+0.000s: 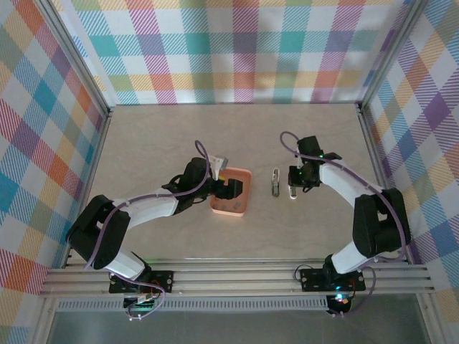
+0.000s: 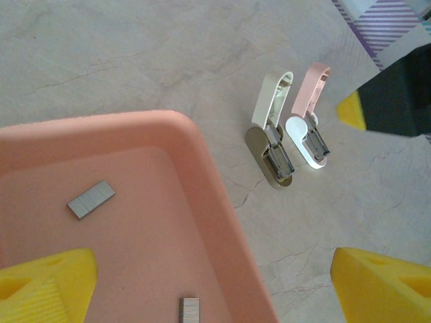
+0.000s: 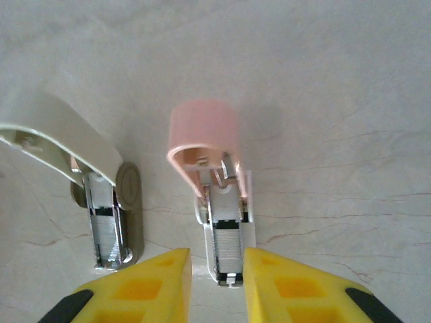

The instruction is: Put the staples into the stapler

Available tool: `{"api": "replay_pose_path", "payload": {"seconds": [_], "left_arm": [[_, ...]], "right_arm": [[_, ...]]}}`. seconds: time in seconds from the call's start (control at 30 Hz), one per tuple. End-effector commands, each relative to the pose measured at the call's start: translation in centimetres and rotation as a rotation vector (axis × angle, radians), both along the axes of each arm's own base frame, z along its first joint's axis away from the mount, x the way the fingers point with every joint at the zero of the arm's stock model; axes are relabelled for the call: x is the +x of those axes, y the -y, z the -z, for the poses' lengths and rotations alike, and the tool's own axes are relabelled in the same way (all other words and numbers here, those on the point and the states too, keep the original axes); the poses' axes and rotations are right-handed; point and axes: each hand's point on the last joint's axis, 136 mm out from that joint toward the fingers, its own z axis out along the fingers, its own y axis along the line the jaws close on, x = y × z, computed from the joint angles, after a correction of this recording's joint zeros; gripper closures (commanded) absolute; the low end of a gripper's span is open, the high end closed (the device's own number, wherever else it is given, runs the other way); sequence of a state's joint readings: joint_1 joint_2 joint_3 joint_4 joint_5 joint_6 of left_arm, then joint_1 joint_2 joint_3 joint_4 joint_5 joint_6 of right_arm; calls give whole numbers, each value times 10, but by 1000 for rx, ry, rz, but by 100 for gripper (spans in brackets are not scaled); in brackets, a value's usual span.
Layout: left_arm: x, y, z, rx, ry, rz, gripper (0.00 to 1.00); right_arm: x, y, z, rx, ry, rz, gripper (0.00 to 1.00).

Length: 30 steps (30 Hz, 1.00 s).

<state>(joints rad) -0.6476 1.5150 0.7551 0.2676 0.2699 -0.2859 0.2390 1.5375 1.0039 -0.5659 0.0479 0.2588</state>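
Right fingers (image 3: 155, 289) slightly spread | pink stapler (image 3: 225, 235) end between them | left fingers (image 2: 47, 282) wide

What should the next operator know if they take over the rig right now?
Grippers: the left gripper is open and empty, over the orange tray. The right gripper has its fingers on either side of the pink stapler at its near end; I can't tell whether they pinch it.
Things: two strips of staples lie in the tray. The pink stapler lies on the table beside a cream-lidded stapler.
Done: both staplers have their lids flipped up.
Left: pick a strip, feed it into the pink stapler's magazine, close the lid.
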Motion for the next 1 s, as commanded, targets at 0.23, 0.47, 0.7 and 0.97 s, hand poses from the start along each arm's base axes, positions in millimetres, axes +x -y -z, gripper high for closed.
{"api": "replay_pose_path", "payload": {"seconds": [0.23, 0.47, 0.7, 0.97], "left_arm": [[-5, 6, -6, -2, 27, 39, 10], [-2, 11, -10, 10, 27, 58, 11], [3, 18, -15, 8, 24, 71, 11], [15, 40, -31, 26, 35, 125, 12]], "right_arm": [[-8, 3, 32, 148, -144, 94, 74], [-14, 7, 46, 125, -184, 100, 77], [-21, 11, 54, 98, -210, 98, 79], [-11, -2, 27, 184, -109, 67, 75]]}}
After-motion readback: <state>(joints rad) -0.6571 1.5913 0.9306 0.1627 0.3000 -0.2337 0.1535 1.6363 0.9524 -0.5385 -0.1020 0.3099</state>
